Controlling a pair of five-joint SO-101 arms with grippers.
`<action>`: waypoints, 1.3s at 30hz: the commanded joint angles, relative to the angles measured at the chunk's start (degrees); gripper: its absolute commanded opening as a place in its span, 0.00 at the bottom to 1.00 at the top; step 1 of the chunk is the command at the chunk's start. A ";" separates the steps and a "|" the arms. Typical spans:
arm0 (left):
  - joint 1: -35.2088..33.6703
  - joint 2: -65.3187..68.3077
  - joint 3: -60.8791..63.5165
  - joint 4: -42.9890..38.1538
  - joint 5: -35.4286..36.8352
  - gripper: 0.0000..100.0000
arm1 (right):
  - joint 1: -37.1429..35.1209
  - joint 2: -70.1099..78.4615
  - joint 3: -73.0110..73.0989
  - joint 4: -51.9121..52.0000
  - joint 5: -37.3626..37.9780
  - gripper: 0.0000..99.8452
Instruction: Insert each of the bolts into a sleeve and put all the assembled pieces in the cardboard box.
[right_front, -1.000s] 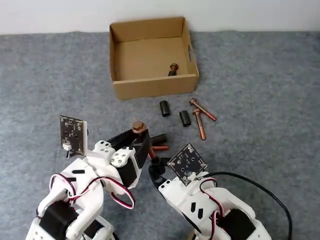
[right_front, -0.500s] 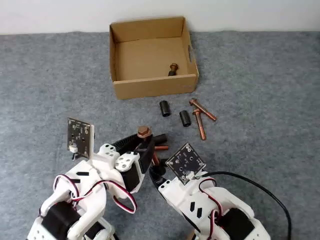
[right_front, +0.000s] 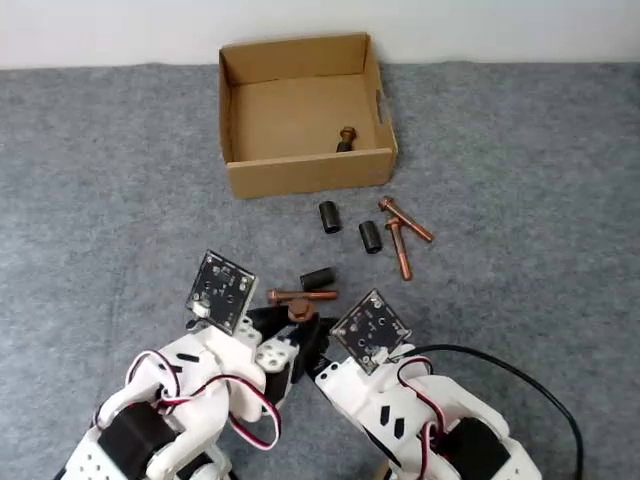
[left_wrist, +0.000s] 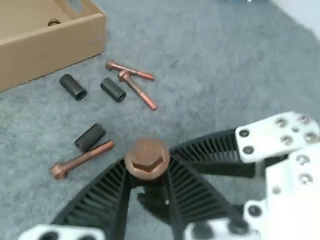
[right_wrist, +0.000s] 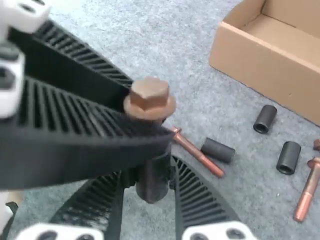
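Note:
My left gripper (right_front: 298, 318) (left_wrist: 146, 169) is shut on a copper bolt (left_wrist: 146, 157) just under its hex head. Directly below the head, my right gripper (right_front: 312, 342) (right_wrist: 150, 186) is shut on an upright black sleeve (right_wrist: 152, 175). The bolt (right_wrist: 149, 98) stands over the sleeve's top; its shank is hidden behind the fingers. The two grippers meet at the near middle of the table. The cardboard box (right_front: 305, 172) stands at the far side with one assembled piece (right_front: 345, 138) inside.
On the grey mat just beyond the grippers lie a loose bolt (right_front: 300, 296) and a sleeve (right_front: 317, 278). Farther on, two sleeves (right_front: 329, 216) (right_front: 370, 236) and two bolts (right_front: 405, 218) (right_front: 400, 250) lie in front of the box.
My left gripper has carried the bolt back toward the near edge and to the right, bringing it over the sleeve in my right gripper. The right arm has stayed in place.

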 joint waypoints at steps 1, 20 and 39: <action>0.97 -0.18 -0.31 3.78 -1.58 0.24 | 0.13 -0.75 -4.48 -1.36 0.97 0.01; -16.62 0.18 -8.66 5.36 -3.25 0.32 | 9.63 -0.66 -2.64 -1.36 -0.88 0.01; -37.89 -0.26 23.16 -13.63 -9.32 0.00 | 25.98 45.32 -36.48 -1.27 -7.82 0.01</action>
